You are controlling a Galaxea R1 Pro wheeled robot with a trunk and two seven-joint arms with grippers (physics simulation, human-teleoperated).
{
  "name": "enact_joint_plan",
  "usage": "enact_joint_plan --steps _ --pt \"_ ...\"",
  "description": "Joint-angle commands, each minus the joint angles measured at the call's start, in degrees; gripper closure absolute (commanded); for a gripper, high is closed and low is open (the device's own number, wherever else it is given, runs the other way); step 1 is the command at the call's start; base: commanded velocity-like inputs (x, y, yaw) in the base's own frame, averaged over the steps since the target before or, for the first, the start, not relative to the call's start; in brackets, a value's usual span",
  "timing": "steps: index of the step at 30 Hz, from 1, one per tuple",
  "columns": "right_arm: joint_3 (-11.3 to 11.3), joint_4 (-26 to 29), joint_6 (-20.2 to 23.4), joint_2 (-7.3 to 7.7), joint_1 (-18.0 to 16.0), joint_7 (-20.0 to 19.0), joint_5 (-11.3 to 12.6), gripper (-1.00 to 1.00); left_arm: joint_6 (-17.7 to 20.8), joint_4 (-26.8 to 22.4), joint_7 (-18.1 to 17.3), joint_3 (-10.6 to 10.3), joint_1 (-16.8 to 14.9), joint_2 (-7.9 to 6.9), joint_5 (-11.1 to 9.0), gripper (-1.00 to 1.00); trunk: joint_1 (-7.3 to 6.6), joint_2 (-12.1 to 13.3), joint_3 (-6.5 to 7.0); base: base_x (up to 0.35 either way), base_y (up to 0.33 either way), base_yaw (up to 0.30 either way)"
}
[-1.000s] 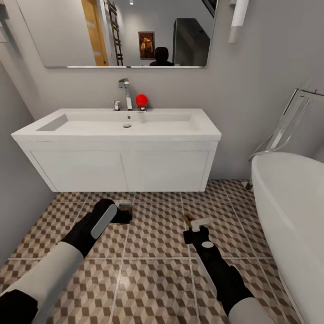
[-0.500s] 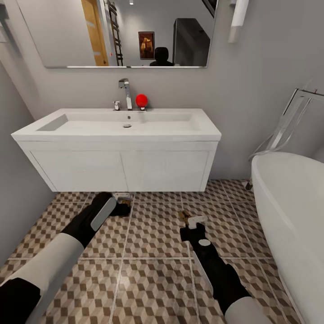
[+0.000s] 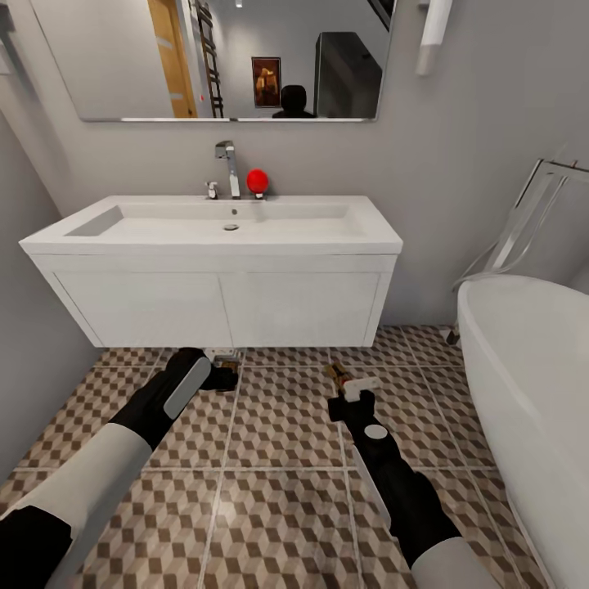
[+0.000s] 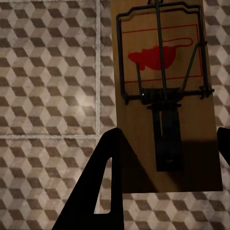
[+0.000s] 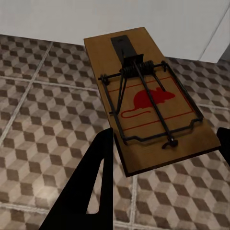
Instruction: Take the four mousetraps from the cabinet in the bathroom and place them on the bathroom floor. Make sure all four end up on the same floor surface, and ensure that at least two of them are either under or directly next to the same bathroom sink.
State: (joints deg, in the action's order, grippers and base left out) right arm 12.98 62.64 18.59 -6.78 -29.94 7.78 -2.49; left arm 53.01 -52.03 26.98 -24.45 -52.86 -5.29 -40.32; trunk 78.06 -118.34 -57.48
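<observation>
two mousetraps in hand | left gripper (image 3: 222,378) grasps mousetrap (image 4: 165,96), right gripper (image 3: 348,395) grasps another (image 5: 148,112) | lower flat onto floor (image 3: 286,425) beside sink (image 3: 221,270), then release

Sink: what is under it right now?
Under the sink's front edge, the left gripper holds a mousetrap above the bathroom floor. The floor farther back beneath the sink is hidden by its cabinet front.
</observation>
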Motion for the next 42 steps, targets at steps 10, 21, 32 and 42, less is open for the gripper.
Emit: enact_joint_plan --steps 10,21,32,42 --pt "0.1 0.1 0.4 0.01 0.0 0.3 -0.1 1.0 0.1 -0.3 0.5 -0.3 -0.1 -0.02 -0.5 1.0 2.19 -4.0 -2.52 0.0 0.0 0.0" --pt "0.1 0.1 0.4 0.01 0.0 0.3 -0.2 1.0 0.1 -0.3 0.5 -0.4 -0.1 -0.02 -0.5 1.0 4.61 -8.5 -5.46 0.0 0.0 0.0" --pt "0.1 6.1 0.9 0.07 0.0 0.4 -0.2 1.0 0.1 -0.4 0.5 -1.2 -0.1 0.0 -0.5 1.0 7.03 -12.9 -8.22 0.0 0.0 0.0" --pt "-0.4 7.8 10.6 -0.1 0.0 0.2 -0.3 1.0 0.1 -0.6 0.6 -3.7 -0.1 0.02 -0.5 1.0 9.22 -16.9 -10.07 0.0 0.0 0.0"
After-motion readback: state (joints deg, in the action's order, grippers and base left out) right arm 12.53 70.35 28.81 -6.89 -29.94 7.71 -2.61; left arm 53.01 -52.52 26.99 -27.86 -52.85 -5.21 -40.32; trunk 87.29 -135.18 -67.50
